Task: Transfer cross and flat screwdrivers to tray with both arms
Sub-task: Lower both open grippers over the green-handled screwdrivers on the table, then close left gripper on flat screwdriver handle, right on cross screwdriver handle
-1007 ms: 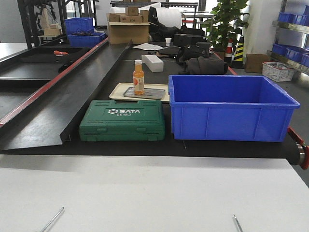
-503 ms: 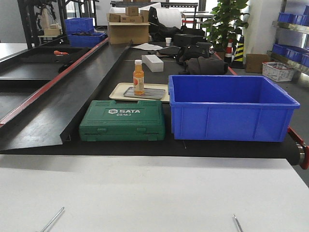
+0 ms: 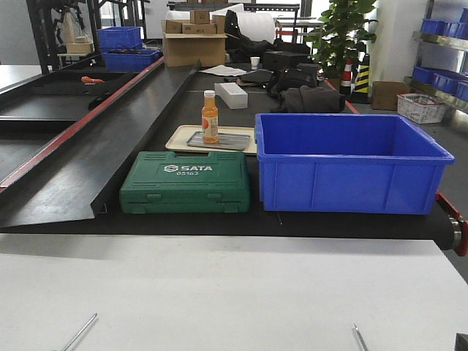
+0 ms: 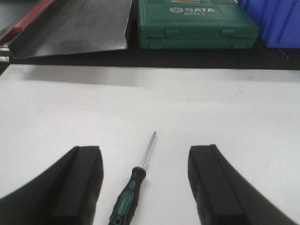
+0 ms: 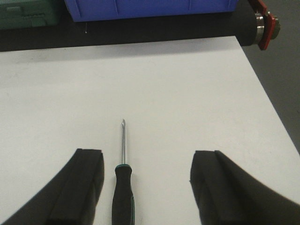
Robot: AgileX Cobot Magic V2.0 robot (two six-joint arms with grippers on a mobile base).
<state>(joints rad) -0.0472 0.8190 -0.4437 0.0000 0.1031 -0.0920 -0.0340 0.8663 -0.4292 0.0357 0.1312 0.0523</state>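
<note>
The left tool (image 4: 147, 161) hangs low over the white worktop (image 4: 234, 112) with its two black fingers (image 4: 86, 178) spread wide, pinching nothing. Between them, nearer the left finger, lies a green-and-black-handled screwdriver (image 4: 135, 187) with a slim steel shaft. Its tip points ahead of the tool and slightly right, and it touches neither finger. Straight ahead, past the worktop's far edge, a green plastic SATA case (image 4: 197, 23) sits on a black belt.

The right tool (image 5: 147, 161) also gapes wide, its fingers empty. A black-handled screwdriver (image 5: 123, 180) lies between them, closer to the left finger, its shaft pointing directly ahead. Beyond it a blue plastic bin (image 5: 150, 7) fills the far edge, with a red-capped roller end (image 5: 263, 22) ahead and to the right.

Only the wrist views show the handles and the fingers. Whether either tip is cross or flat cannot be told. The front view catches just the two shaft tips at its lower edge, plus a dark corner at bottom right too small to identify. That view alone shows the beige rectangular tray (image 3: 175, 139), well ahead of both tools, behind the green case and beside the blue bin. It carries an upright bottle of orange liquid (image 3: 210, 117) on a grey flat plate (image 3: 227, 140). Both screwdrivers lie on the worktop, well apart from the tray.
</note>
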